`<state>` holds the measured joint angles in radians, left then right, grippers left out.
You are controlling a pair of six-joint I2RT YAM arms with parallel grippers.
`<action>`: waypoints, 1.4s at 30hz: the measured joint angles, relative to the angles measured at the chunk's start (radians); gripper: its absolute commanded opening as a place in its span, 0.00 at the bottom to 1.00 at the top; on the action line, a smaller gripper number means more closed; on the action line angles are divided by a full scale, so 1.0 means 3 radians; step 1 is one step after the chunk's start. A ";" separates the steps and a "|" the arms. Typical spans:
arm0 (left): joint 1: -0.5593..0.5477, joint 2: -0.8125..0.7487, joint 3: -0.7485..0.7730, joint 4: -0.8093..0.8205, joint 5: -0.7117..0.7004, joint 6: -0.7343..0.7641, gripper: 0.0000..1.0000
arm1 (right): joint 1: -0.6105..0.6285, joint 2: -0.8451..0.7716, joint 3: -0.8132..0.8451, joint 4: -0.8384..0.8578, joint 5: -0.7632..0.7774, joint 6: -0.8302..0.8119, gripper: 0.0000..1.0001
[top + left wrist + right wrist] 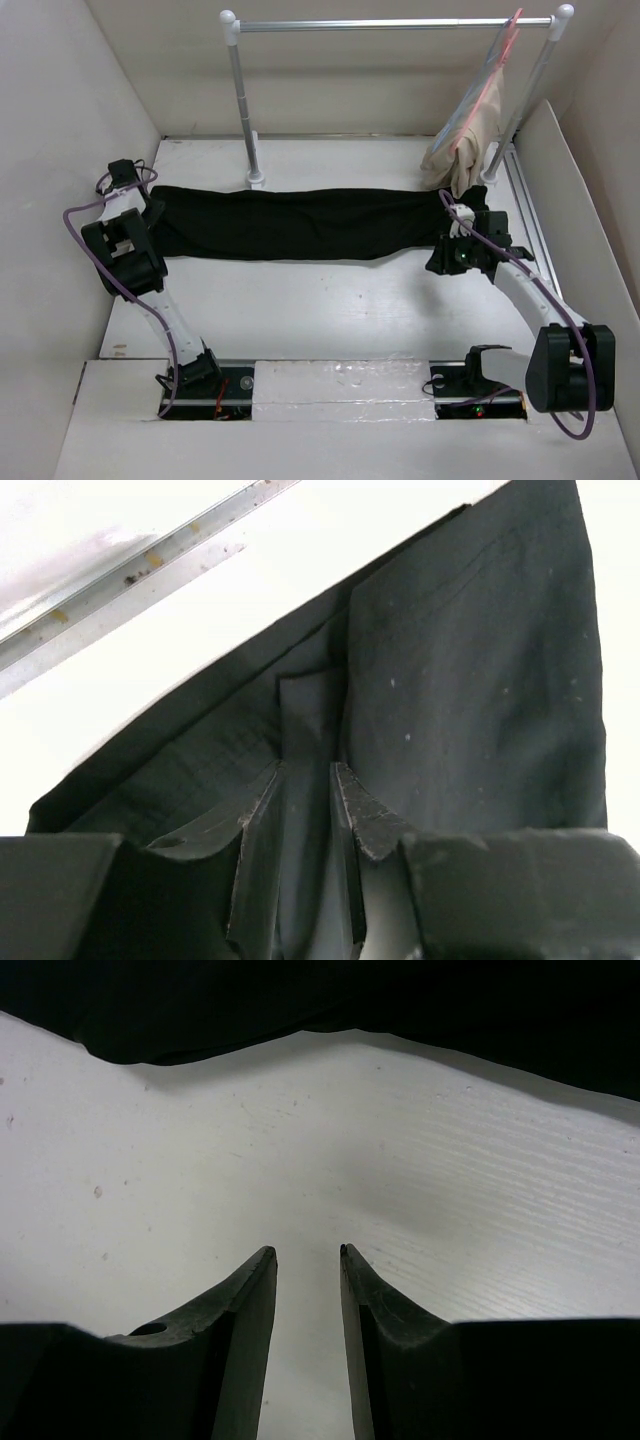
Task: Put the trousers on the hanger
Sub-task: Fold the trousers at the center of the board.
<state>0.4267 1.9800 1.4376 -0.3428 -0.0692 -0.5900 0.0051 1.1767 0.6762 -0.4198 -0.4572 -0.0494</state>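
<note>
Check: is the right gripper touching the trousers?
Apart. Right wrist view: the right gripper is open over the table, with a strip of white surface between its fingertips and the trousers.

A metal clothes rack (395, 23) stands along the far edge of the white worktop (330, 310). At its right end a beige garment (472, 130) hangs on a pink hanger (505, 45), reaching down to the worktop's far right corner. A metal rail (527, 215) runs along the right edge.
</note>
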 measured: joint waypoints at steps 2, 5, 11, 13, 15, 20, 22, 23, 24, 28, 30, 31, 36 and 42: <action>-0.0001 0.0048 0.0033 -0.0006 -0.0009 -0.0005 0.16 | 0.0011 -0.0004 0.0004 -0.0013 0.0001 0.0000 0.37; -0.0004 0.0099 0.0060 -0.0027 -0.0019 -0.0011 0.13 | 0.0011 -0.0027 0.0015 -0.0061 0.0004 -0.0001 0.38; -0.0006 0.0178 0.0120 -0.0075 -0.0050 -0.0046 0.00 | 0.0011 -0.0081 0.0076 -0.0131 0.0024 -0.0013 0.38; -0.0006 0.0181 0.0126 -0.0090 -0.0061 -0.0058 0.00 | 0.0011 -0.0107 0.0081 -0.0149 0.0032 -0.0014 0.38; -0.0008 0.0181 0.0128 -0.0097 -0.0071 -0.0067 0.00 | 0.0011 -0.0120 0.0081 -0.0150 0.0041 -0.0017 0.38; -0.0023 0.0178 0.0135 -0.0144 -0.0155 -0.0074 0.00 | 0.0011 -0.0125 0.0081 -0.0168 0.0042 -0.0025 0.38; -0.0025 0.0139 0.0103 -0.0144 -0.0229 -0.0093 0.00 | 0.0011 -0.0125 0.0081 -0.0173 0.0041 -0.0027 0.38; -0.0025 0.0084 0.0052 -0.0145 -0.0276 -0.0104 0.00 | 0.0014 -0.0125 0.0081 -0.0173 0.0041 -0.0028 0.38; -0.0025 0.0011 -0.0013 -0.0144 -0.0323 -0.0118 0.00 | 0.0018 -0.0125 0.0081 -0.0172 0.0041 -0.0032 0.38; -0.0019 -0.0445 -0.0341 -0.0153 -0.0510 -0.0167 0.00 | 0.0053 -0.0125 0.0081 -0.0170 0.0024 -0.0048 0.38; -0.0019 -0.0646 -0.0415 -0.0148 -0.0576 -0.0182 0.00 | 0.0075 -0.0125 0.0081 -0.0170 0.0014 -0.0055 0.38; -0.0019 -0.0720 -0.0429 -0.0139 -0.0599 -0.0184 0.00 | 0.0081 -0.0125 0.0081 -0.0170 0.0009 -0.0061 0.38; -0.0019 -0.0799 -0.0439 -0.0137 -0.0712 -0.0230 0.00 | 0.0111 -0.0122 0.0098 -0.0203 0.0017 -0.0086 0.39; -0.0019 -0.0670 -0.0575 -0.0228 -0.0903 -0.0332 0.00 | 0.0098 -0.0086 0.0231 -0.0328 0.0031 -0.0103 0.52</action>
<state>0.4210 1.7790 1.2652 -0.4110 -0.3401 -0.6895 0.0345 1.1507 0.7456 -0.5182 -0.4480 -0.0803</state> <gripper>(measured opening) 0.003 0.489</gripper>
